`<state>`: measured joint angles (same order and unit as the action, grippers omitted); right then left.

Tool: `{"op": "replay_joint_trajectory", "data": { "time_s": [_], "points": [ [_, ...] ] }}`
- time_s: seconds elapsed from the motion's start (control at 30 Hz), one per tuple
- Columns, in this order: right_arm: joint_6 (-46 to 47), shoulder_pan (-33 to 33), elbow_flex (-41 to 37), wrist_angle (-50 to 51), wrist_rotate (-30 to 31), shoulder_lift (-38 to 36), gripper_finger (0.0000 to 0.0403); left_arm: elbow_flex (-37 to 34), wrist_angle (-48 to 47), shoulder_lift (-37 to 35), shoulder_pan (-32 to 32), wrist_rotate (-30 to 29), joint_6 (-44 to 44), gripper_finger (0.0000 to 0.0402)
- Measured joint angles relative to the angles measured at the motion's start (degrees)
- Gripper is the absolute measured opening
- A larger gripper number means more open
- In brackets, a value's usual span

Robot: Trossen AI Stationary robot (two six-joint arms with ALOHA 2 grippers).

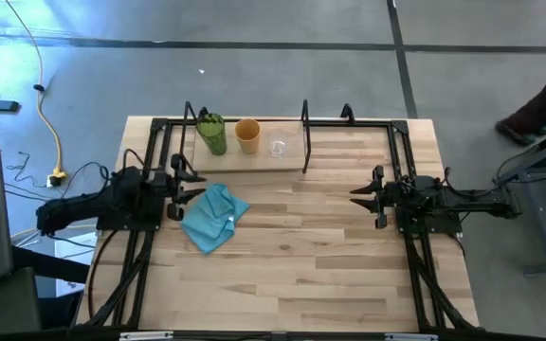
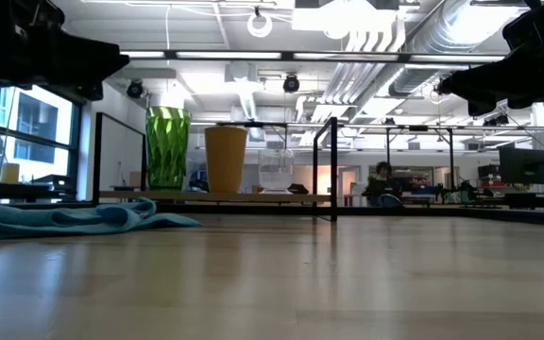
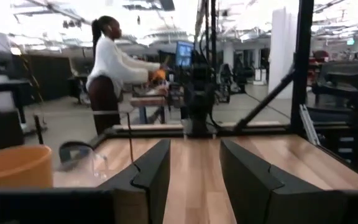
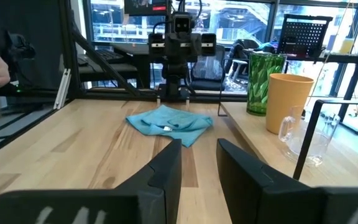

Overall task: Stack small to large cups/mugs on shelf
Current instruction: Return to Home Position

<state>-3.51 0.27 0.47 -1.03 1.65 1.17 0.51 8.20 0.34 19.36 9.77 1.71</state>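
- Three cups in a row, seen from the high view: the green tumbler (image 1: 211,134), the orange cup (image 1: 247,134) and the clear glass mug (image 1: 279,148) stand upright, side by side, on the shelf (image 1: 245,162) at the table's (image 1: 301,265) far edge. The left gripper (image 1: 200,185) hangs just beside a crumpled blue cloth (image 1: 213,217), fingers spread, nothing in them. The right gripper (image 1: 355,196) sits well apart on the other side, also parted and empty.
- Low view now: the ribbed, translucent green tumbler (image 2: 167,148) is tallest, the opaque orange cup (image 2: 226,160) shorter and the see-through glass mug (image 2: 276,170) lowest, with small gaps between them. A black post (image 2: 333,170) rises right of the mug, and the blue cloth (image 2: 74,218) lies low in front at the left.
- Left wrist view: its fingers (image 3: 151,177) are set wide over bare wood; the orange cup (image 3: 14,167) and glass mug (image 3: 95,165) show off to one side. A person (image 3: 110,68) stands beyond the table.
- Right wrist view: a narrower gap between its fingers (image 4: 166,168), gripping nothing. Beyond them lies the cloth (image 4: 169,122), with tumbler (image 4: 264,83), cup (image 4: 289,102) and handled mug (image 4: 306,134) in line.
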Motion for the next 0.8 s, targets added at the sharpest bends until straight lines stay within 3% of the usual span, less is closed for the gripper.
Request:
{"op": "replay_joint_trajectory", "data": {
  "time_s": [0.47,0.8],
  "points": [
    [0.1,0.0,0.0,0.0,0.0,0.0,0.0091,0.0,-0.5,0.0,-12.0,-12.3,3.5,0.0129],
    [0.1,0.0,0.0,0.0,0.0,0.0,0.0091,0.0,-5.6,0.0,-12.6,-12.4,4.3,0.0129]
  ]
}}
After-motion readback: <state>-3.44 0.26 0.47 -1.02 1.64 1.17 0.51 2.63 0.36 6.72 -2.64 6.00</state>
